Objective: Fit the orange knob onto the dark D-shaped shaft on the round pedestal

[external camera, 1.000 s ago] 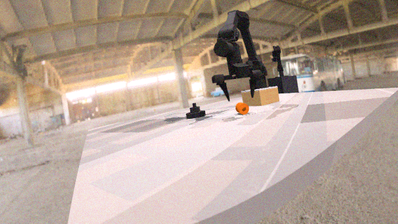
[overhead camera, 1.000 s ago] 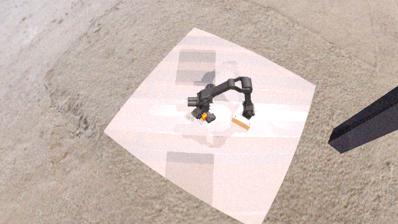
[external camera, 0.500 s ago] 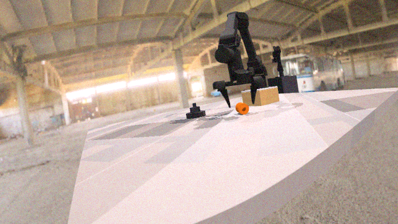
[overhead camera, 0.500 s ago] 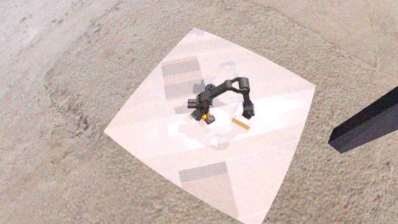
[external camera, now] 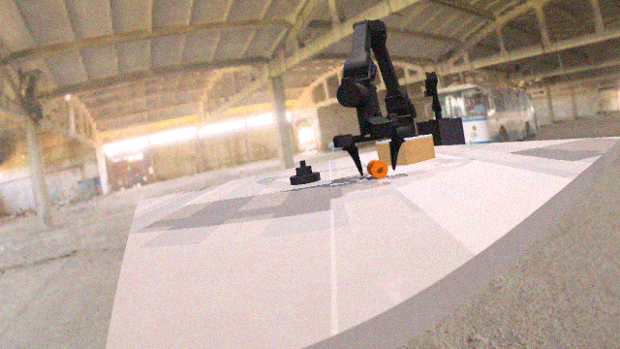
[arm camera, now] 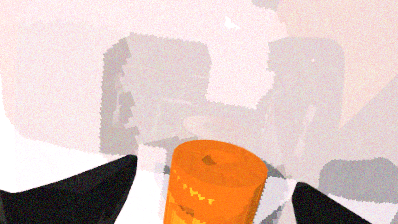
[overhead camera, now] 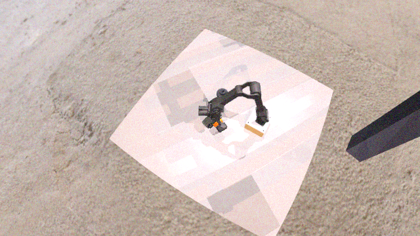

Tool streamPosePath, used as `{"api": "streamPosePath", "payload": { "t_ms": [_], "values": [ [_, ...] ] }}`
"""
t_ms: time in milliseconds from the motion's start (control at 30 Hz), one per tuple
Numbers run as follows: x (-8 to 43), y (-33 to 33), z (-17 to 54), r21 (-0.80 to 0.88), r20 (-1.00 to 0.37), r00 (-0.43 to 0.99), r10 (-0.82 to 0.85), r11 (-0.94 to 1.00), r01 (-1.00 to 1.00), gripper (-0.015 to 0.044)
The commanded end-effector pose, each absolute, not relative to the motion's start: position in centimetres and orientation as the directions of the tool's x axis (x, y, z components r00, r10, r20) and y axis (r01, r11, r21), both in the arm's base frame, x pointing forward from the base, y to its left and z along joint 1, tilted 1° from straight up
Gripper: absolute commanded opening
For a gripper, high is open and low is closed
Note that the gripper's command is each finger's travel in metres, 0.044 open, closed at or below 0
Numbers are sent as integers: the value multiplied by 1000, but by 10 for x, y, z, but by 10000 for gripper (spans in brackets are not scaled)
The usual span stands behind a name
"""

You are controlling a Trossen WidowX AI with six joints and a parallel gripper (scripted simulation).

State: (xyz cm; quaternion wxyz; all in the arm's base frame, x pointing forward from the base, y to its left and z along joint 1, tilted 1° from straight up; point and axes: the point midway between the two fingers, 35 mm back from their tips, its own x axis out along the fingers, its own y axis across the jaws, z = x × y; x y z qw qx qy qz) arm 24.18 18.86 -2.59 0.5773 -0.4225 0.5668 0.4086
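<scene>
Table [overhead camera: 184, 147] [external camera: 252, 252] under all. Arm [overhead camera: 230, 95] [external camera: 363, 53] bent, reaching low. Gripper [overhead camera: 214, 124] [external camera: 378, 173] [arm camera: 216, 172] wide, holds nothing. Pedestal [overhead camera: 222, 92] [external camera: 305, 178] near gripper, shaft [external camera: 303, 165] bare. Knob [overhead camera: 216, 124] [external camera: 377, 169] [arm camera: 215, 182] on its side on table, between finger tips, not gripped.

The orange knob [overhead camera: 215, 124] [external camera: 377, 169] [arm camera: 215, 182] lies sideways, apart from the dark round pedestal [overhead camera: 222, 92] [external camera: 305, 175].
</scene>
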Motion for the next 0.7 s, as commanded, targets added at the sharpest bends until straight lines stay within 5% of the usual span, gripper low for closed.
{"api": "streamPosePath", "payload": {
  "t_ms": [0,100,667],
  "values": [
    [240,188,-27,-18,-1000,18,-5,313,-950,309],
    [240,188,-27,-18,-1000,18,-5,313,-950,240],
    [240,188,-27,-18,-1000,18,-5,313,-950,179]
  ]
}}
